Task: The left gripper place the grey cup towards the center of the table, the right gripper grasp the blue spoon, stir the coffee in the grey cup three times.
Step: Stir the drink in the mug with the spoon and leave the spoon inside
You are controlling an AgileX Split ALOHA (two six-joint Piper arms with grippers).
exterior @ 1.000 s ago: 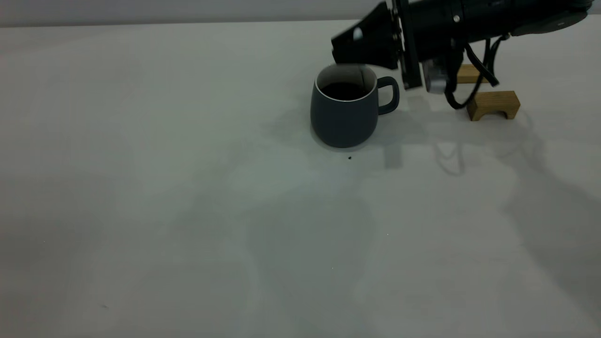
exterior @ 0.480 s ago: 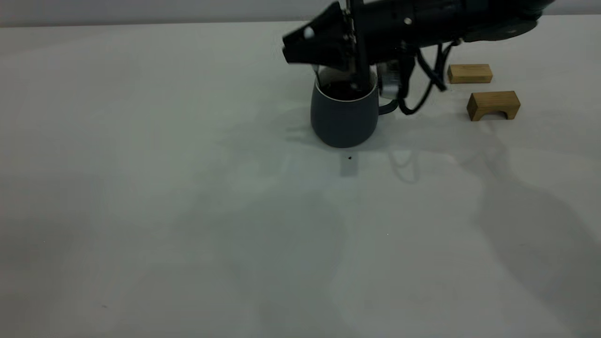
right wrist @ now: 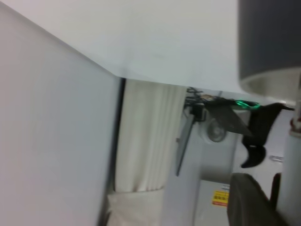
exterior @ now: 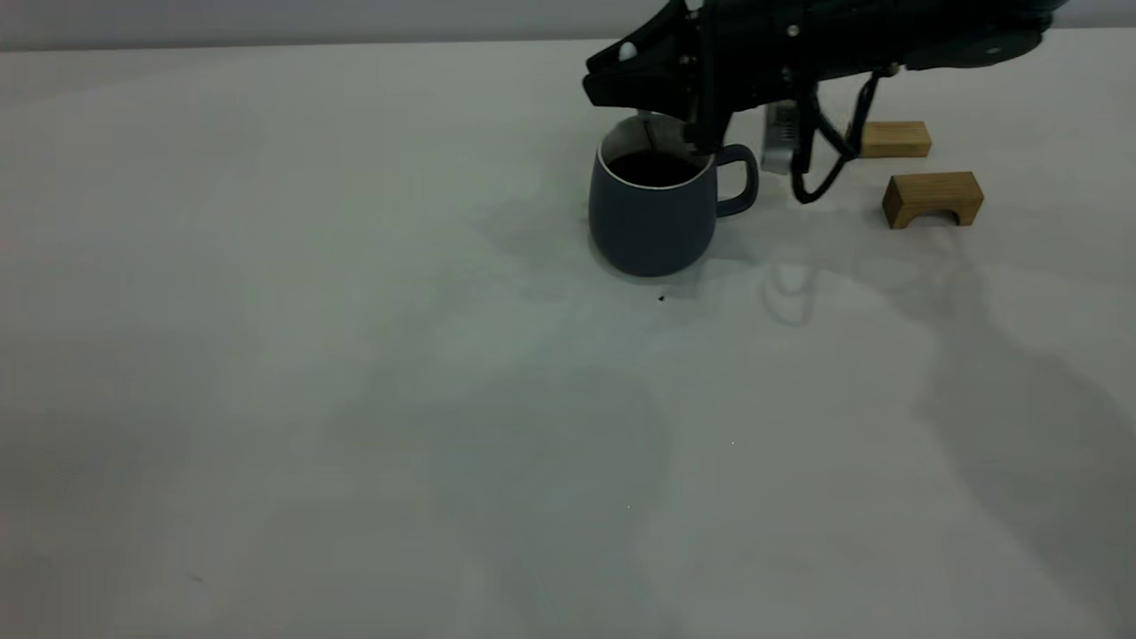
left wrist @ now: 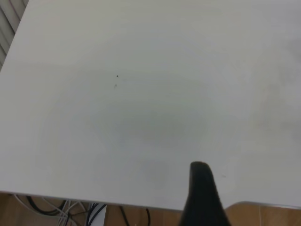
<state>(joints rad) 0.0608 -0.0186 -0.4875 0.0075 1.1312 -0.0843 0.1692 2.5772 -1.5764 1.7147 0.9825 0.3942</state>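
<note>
A dark grey cup (exterior: 652,213) stands upright on the white bench (exterior: 355,355), handle pointing right. Dark coffee (exterior: 652,169) fills it. A thin spoon (exterior: 650,138) neck dips in.

Two wooden blocks (exterior: 932,197) — far right

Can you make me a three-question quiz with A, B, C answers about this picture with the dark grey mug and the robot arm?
1. Where is the right gripper?
A. Right above the dark slate-grey cup
B. On the near left corner of the off-white table
C. On top of the wooden blocks

2. How many light-brown wooden blocks lie on the table?
A. None
B. Two
C. Five

3. What is inside the grey cup?
A. Nothing
B. Dark brown-black coffee
C. Red marbles

Answers:
1 A: in the exterior view the black gripper hangs over the cup's rim, with a thin metal stem, seemingly the spoon, reaching down into it.
2 B: one flat block and one arch-shaped block sit to the right of the cup.
3 B: dark liquid shows below the white rim.
</note>
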